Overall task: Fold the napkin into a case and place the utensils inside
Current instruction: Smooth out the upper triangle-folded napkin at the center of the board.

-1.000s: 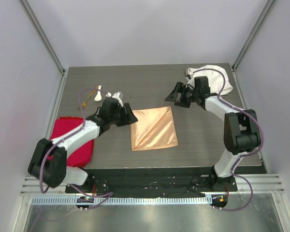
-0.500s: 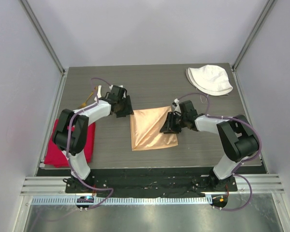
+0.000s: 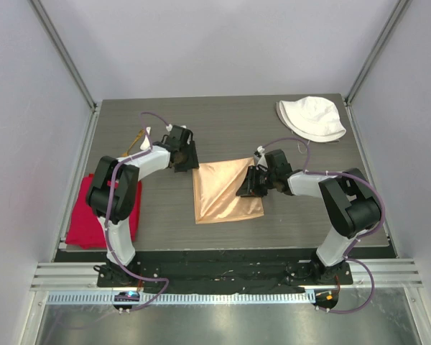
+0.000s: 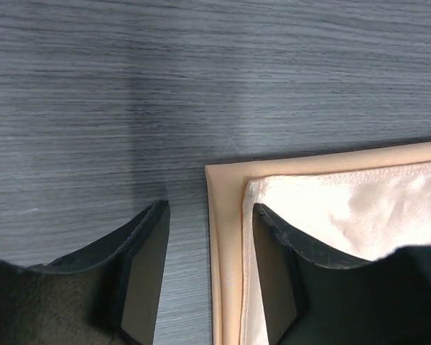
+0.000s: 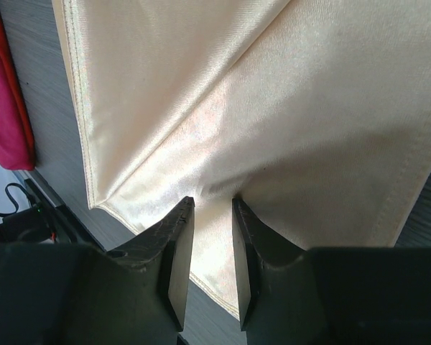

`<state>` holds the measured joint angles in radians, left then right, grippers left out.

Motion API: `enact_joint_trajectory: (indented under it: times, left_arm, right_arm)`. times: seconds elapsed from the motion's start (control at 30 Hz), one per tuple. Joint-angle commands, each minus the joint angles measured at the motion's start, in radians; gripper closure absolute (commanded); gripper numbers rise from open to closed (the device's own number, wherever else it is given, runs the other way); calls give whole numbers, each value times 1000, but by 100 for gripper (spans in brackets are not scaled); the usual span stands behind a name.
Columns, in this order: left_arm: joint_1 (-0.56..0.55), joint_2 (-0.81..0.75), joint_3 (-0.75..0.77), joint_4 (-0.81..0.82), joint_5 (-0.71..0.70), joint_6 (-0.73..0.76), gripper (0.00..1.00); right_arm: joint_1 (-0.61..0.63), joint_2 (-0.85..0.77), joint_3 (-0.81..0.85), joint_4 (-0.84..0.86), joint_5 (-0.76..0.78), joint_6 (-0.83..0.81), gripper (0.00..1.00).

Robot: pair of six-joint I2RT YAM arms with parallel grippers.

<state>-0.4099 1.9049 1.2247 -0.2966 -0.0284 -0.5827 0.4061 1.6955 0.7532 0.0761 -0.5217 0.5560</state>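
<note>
The peach-orange napkin [image 3: 226, 190] lies flat at the table's middle. My left gripper [image 3: 189, 162] is at its far left corner; in the left wrist view it [image 4: 210, 277] stands open, one finger [image 4: 140, 273] on bare wood and the other over the cloth [image 4: 330, 208], straddling the hemmed edge. My right gripper [image 3: 247, 187] is low on the napkin's right part; in the right wrist view its [image 5: 212, 248] narrowed jaws stand a little open over the napkin [image 5: 273, 108], with nothing pinched between the tips. The white spoon [image 3: 146, 132] and gold fork [image 3: 134, 146] peek out behind the left arm.
A bright red cloth [image 3: 86, 215] lies at the left edge and also shows in the right wrist view [image 5: 7, 93]. A white fabric hat [image 3: 310, 118] sits at the back right corner. Dark wood table [image 3: 223, 129] lies between the hat and the left arm.
Both arms came in to the napkin: the left to its far left corner, the right from beside the hat down onto its right part. The right jaws narrowed over the cloth.
</note>
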Motion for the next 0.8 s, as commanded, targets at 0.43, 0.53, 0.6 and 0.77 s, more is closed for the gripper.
enact_joint_trajectory:
  times: [0.43, 0.53, 0.6, 0.77]
  left_arm:
    - [-101, -30, 81, -62, -263, 70, 53]
    - [-101, -72, 91, -67, -286, 73, 54]
    - [-101, -90, 102, -68, -272, 81, 57]
    - [-101, -66, 169, -98, -180, 106, 74]
  right_arm:
    - [17, 26, 15, 39, -6, -7, 68]
    - [19, 26, 15, 39, -6, -8, 68]
    - [19, 24, 14, 37, -6, -8, 68]
    - [20, 33, 15, 40, -9, -7, 69]
